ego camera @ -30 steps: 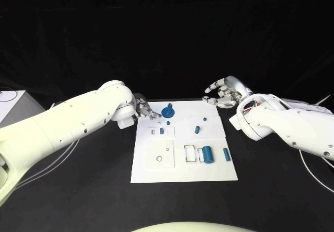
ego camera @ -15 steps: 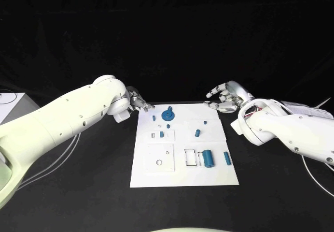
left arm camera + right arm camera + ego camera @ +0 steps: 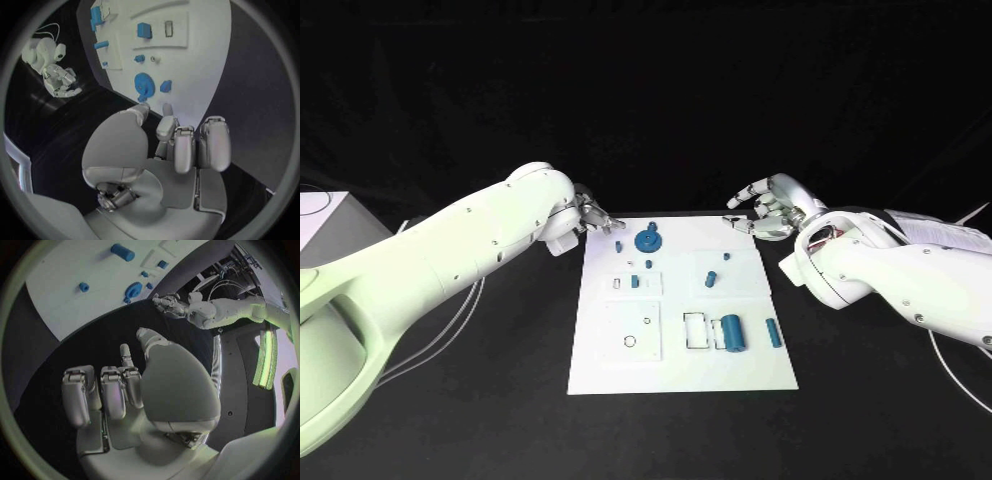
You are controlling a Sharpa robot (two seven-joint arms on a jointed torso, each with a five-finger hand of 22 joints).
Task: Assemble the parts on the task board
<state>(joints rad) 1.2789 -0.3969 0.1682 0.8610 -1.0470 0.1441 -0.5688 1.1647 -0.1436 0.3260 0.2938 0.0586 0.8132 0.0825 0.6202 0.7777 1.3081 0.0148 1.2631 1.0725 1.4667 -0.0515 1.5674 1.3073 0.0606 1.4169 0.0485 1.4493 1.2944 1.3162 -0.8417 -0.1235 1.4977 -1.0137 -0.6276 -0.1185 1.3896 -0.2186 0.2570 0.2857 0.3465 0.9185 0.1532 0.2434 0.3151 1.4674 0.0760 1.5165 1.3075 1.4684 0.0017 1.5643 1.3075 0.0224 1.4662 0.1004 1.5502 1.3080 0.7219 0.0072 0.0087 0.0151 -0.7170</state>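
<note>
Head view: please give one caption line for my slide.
Both silver hands hover empty at the far corners of the white task board carrying small blue parts.

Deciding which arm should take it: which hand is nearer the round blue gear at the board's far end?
Left. The left hand hovers just off the task board's far left corner, close beside the gear. The right hand is off the far right corner, clearly farther away.

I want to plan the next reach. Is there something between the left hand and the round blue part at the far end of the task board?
Nothing visible stands between them. The left hand hangs empty at the far left corner of the task board, and the round blue part lies just beside it, with bare white board between.
</note>
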